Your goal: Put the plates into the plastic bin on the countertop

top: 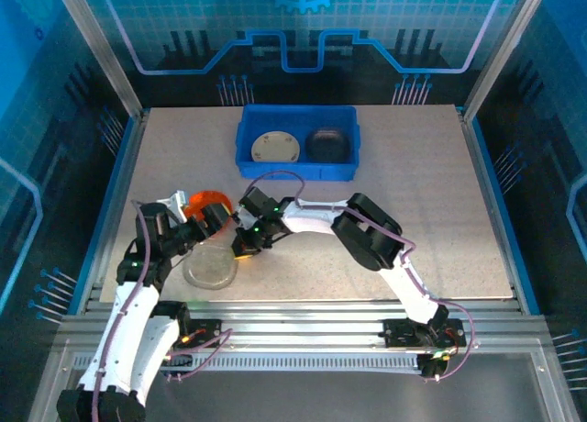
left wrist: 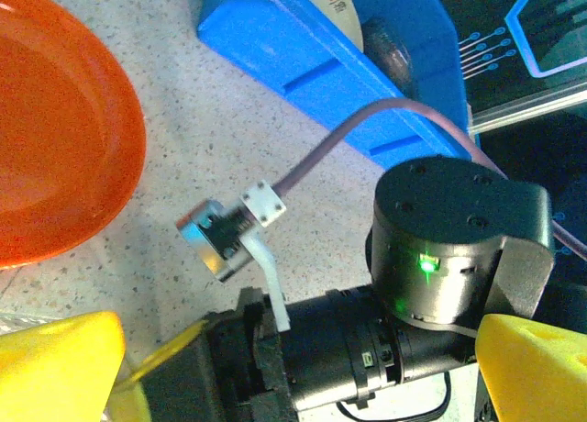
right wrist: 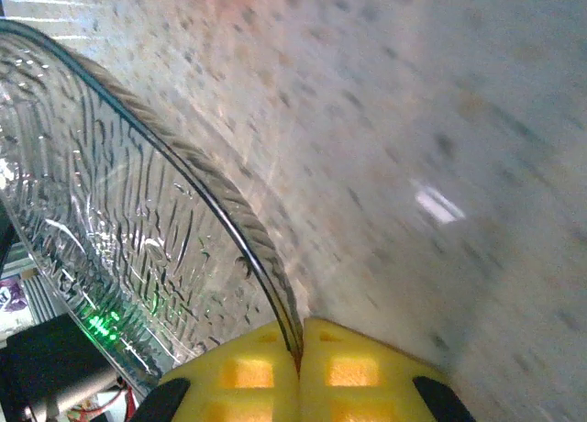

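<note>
Editor: Bin contents, please.

Me: Blue plastic bin [top: 298, 171], far middle of the speckled bench [top: 422, 211], holds two plates side by side: a cream plate [top: 275, 148] on its left and a black plate [top: 328, 145] on its right.

Editor: Full count?

Me: One bin, four plates. Two lie in the bin and two are outside it. An orange plate [top: 207, 200] sits on the bench at my left side. A clear, ribbed glass plate [top: 209, 268] is just nearer the front edge; I cannot tell whether it is resting flat or tipped up.

Editor: Your claws?

Me: My right claw [right wrist: 299, 372] is pinched together on the rim of the glass plate, with the edge caught where its two yellow halves meet. My left claw [left wrist: 298, 372] stands wide apart, gripping nothing. Its yellow fingers [left wrist: 55, 362] are spread, and the orange plate is just off to its left.

Editor: Anything in the way?

Me: My right arm [left wrist: 459, 248] reaches across directly in front of the left claw. Its black wrist, green light lit, sits between the spread fingers. A mauve cable [left wrist: 367, 128] arcs from that arm over the bench, between the claws and the bin's near wall.
</note>
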Tool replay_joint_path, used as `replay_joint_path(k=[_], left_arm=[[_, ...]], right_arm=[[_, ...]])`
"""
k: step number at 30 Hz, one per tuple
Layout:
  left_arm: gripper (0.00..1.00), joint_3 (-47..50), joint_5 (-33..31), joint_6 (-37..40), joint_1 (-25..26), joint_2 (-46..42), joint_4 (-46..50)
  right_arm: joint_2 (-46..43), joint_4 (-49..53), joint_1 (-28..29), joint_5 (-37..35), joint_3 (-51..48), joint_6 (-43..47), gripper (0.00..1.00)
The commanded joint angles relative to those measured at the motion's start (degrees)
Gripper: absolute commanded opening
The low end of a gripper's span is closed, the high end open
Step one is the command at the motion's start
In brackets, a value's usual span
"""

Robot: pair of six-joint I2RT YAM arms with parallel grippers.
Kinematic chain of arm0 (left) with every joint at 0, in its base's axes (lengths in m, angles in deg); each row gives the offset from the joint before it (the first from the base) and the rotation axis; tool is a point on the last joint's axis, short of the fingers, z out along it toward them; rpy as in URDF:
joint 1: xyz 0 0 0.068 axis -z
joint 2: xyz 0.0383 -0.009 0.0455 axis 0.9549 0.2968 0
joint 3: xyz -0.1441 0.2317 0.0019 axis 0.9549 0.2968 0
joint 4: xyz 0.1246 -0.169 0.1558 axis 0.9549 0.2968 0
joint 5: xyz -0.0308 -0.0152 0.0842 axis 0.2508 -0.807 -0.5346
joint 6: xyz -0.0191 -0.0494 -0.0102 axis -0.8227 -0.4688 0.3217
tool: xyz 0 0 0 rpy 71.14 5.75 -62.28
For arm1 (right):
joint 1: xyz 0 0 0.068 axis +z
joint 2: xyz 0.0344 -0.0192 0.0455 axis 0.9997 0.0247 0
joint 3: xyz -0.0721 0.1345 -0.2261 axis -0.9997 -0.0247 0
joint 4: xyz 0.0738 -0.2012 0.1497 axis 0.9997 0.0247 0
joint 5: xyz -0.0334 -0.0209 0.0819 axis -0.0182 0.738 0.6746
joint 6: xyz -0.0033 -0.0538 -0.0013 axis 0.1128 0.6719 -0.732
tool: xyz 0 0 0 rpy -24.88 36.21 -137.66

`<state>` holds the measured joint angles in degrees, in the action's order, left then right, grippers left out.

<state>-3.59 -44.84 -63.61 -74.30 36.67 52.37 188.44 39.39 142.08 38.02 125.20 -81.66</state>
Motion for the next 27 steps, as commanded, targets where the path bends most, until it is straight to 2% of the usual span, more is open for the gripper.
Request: replay_joint_path(k=[1,11,14,16,20,27], left_arm=[[0.99,-2.9,2.0,2.6,0.0,1.2,-1.2],[0.94,-3.9,2.9,4.8,5.1,8.5,-4.1],[0.93,-4.1,0.7,5.7,8.8,10.1,-4.6],[0.9,-5.1,-2.1,6.9,13.1,12.2,-4.3],[0.83,-7.6,-6.9,8.7,19.2,17.4,-3.3],[0.64,-8.5,-7.9,8.6,20.6,22.4,-5.5]], right_arm=[[-6.9,-1.6,-2.8,-1.6,-5.4,-0.8,0.0],[-24.2,3.7,-11.8,-3.6,-21.0,3.7,0.0],[-27.7,6.3,-13.7,-3.9,-22.5,5.3,0.0],[-29.5,7.0,-15.2,-3.0,-23.5,5.5,0.0],[-31.7,8.6,-17.3,-2.2,-23.6,6.8,0.0],[-34.7,11.5,-20.6,-2.0,-23.7,8.9,0.0]])
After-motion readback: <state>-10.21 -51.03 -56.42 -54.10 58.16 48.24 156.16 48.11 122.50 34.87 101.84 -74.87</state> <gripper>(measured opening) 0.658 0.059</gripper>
